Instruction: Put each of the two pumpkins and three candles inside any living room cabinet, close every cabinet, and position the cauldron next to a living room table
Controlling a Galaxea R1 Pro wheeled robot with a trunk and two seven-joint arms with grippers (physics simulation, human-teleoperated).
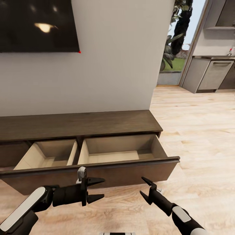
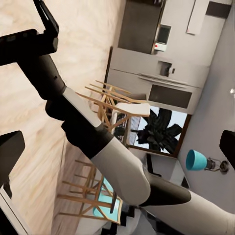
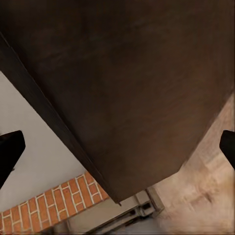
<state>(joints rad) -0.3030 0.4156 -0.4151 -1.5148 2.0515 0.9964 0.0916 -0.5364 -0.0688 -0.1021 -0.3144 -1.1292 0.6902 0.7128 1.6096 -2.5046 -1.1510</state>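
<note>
**Both arms low before the open cabinet drawer**

The left gripper (image 1: 98, 189) hovers just in front of the drawer front, jaws spread wide and holding nothing. Behind it, the cabinet (image 1: 78, 124) stands against the wall with its wide drawer (image 1: 98, 156) pulled out, its two pale compartments bare. The right gripper (image 1: 145, 188) hangs near the drawer's right end, jaws also wide apart, over the wood floor (image 1: 195, 130).

I count one cabinet (image 1: 78, 125) with two open compartments behind one pulled-out drawer front (image 1: 98, 174). I see one dark screen (image 1: 37, 24) on the wall, my two grippers, left (image 1: 98, 188) and right (image 1: 146, 188), and one teal lamp (image 2: 197, 160).
</note>
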